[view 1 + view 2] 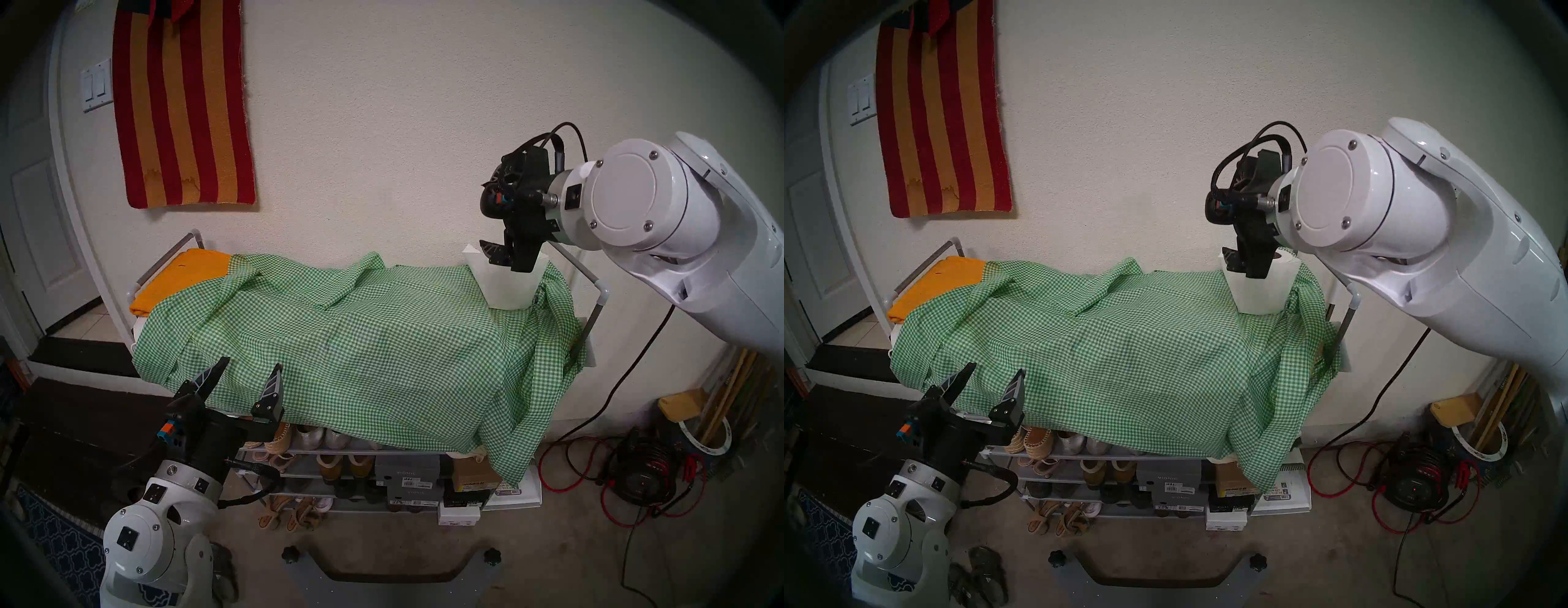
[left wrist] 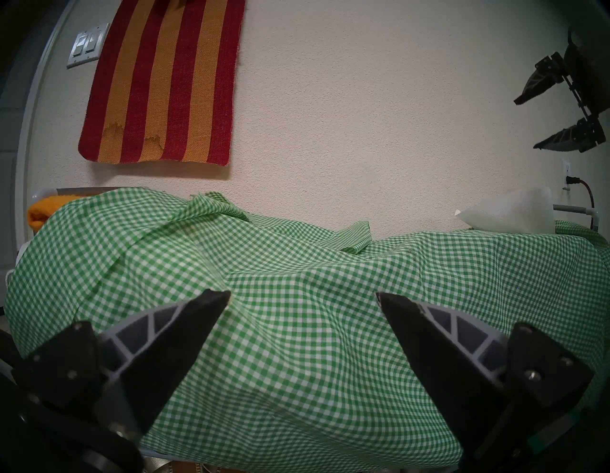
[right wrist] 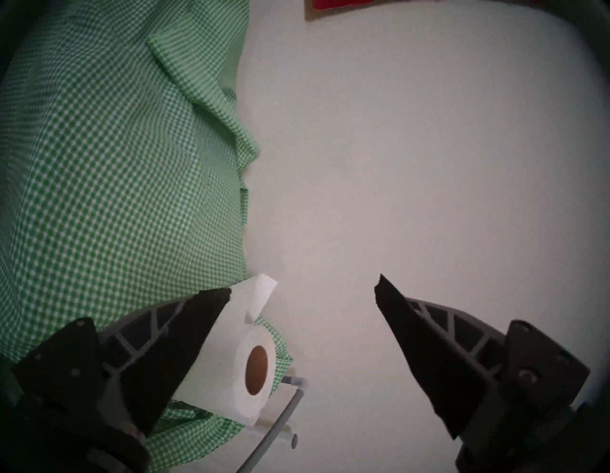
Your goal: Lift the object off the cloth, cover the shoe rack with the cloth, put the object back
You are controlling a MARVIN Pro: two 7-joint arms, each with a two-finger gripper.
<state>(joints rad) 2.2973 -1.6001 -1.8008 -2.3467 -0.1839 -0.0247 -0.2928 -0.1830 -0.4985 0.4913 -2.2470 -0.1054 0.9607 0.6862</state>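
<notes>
Your gingham cloth (image 1: 360, 352) draped the shoe rack (image 1: 596, 297), shoes and boxes on its shelves. The tissue roll (image 1: 511, 284) stood at the cloth's 2 o'clock corner. Left end effector (image 1: 248, 373) and right end effector (image 3: 302, 292) gaped wide, empty.

Cloth draped over shoe rack; tissue roll standing on it.
The green-and-white gingham cloth (image 1: 360, 339) covers the top of the shoe rack (image 1: 600, 297), wrinkled, hanging down ahead of the open left tool (image 1: 250, 375). The white tissue roll (image 1: 511, 286) stands upright below the open right tool (image 3: 302, 290), clear of it.
</notes>
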